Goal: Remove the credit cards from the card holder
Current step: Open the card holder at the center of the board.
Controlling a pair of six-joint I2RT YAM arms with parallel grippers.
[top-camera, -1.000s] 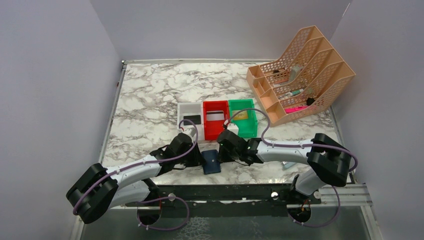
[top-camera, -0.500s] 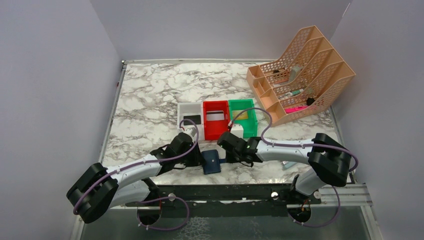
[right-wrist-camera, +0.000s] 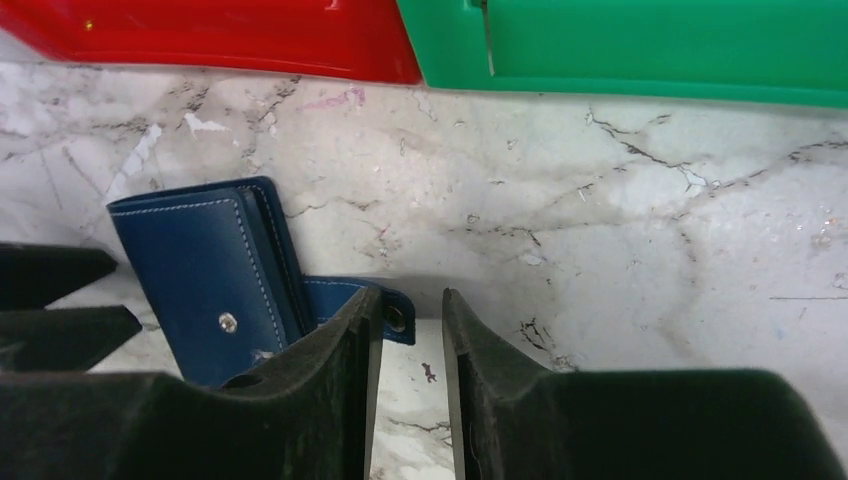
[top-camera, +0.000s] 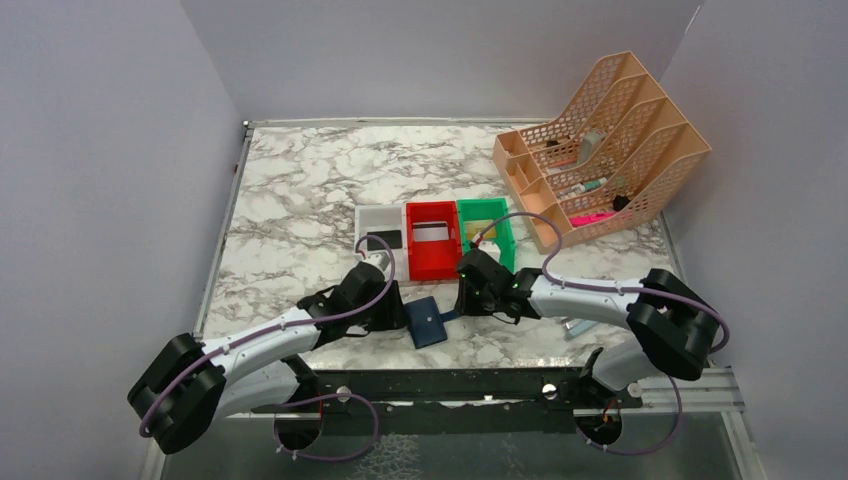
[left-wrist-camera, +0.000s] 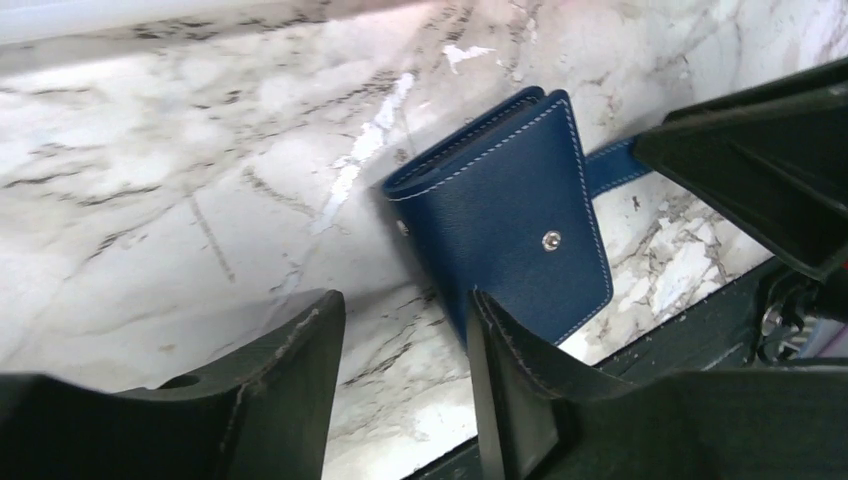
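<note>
The small navy-blue folding leather card holder (top-camera: 427, 322) lies folded on the marble bench (top-camera: 300, 200) at lower centre of the overhead view. Its snap tab (right-wrist-camera: 392, 318) is undone, and an arm flanks it on either side. The left tool (left-wrist-camera: 405, 335) has its fingers apart and empty, just beside the holder's edge. The right tool (right-wrist-camera: 412, 325) shows a narrow gap with the tab's tip inside, one finger just over the tab. We see two risks here. A one-sided push could skid the light holder toward the bench's near edge. A pinch could also catch only the tab and drag the holder along unopened. No card shows inside it.
</note>
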